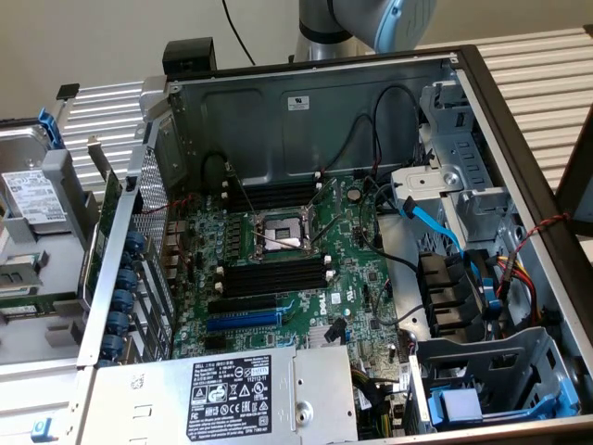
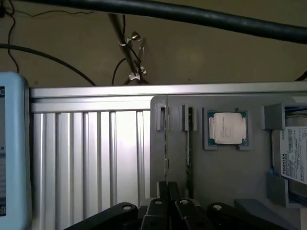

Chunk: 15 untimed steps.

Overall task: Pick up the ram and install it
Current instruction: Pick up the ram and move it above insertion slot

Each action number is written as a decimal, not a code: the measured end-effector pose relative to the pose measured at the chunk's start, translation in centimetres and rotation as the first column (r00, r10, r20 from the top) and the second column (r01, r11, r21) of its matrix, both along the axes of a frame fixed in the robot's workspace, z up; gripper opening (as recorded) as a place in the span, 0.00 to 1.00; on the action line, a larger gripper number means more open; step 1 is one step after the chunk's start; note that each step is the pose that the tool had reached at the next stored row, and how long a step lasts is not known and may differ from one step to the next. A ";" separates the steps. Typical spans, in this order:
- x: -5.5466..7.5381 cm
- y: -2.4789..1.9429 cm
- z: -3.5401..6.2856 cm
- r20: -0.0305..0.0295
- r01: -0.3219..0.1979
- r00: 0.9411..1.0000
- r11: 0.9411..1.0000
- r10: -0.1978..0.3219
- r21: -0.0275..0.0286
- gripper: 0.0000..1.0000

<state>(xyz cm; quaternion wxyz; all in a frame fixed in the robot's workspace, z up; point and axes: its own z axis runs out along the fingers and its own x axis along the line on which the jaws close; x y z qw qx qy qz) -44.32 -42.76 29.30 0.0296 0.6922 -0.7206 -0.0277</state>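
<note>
Opened computer case (image 1: pixel 278 111) on a ribbed metal tabletop (image 1: pixel 528 65). At the exterior view's left, a grey parts tray (image 1: pixel 57 181) carries a hard drive (image 1: pixel 28 195), both cut off by the frame edge.

Inside the case, moving rightward, the green motherboard (image 1: pixel 357 269) bears a processor socket (image 1: pixel 283 232). Two banks of long black memory slots (image 1: pixel 276 275) with white end clips flank the socket, and a blue expansion slot (image 1: pixel 243 320) lies below them. A labelled silver power supply (image 1: pixel 232 389) sits in the lower middle of the frame. A blue cable (image 1: pixel 435 222) runs toward the drive bays (image 1: pixel 500 371) at the lower right. The robot arm (image 1: pixel 371 23) appears at the upper edge, cropped.

In the wrist view the pincer holds the ram (image 2: pixel 166 143), lifted out of its narrow slot in the tray, its thin rim toward the camera. A second dark strip (image 2: pixel 190 153) stands in the neighbouring slot, and a processor chip (image 2: pixel 228 128) lies in a square recess beside that. The pincer (image 2: pixel 169 194) is clenched, its black fingers together in line with the ram's slot. They hide that end of the stick, which they pinch.
</note>
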 end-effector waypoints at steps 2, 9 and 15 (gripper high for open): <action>0.0 0.00 0.89 0.000 0.000 1.000 1.000 0.000 0.000 0.13; 0.0 0.00 3.47 0.000 0.000 1.000 1.000 0.000 0.000 0.13; 0.0 0.00 6.18 0.000 0.000 1.000 1.000 0.000 0.000 0.13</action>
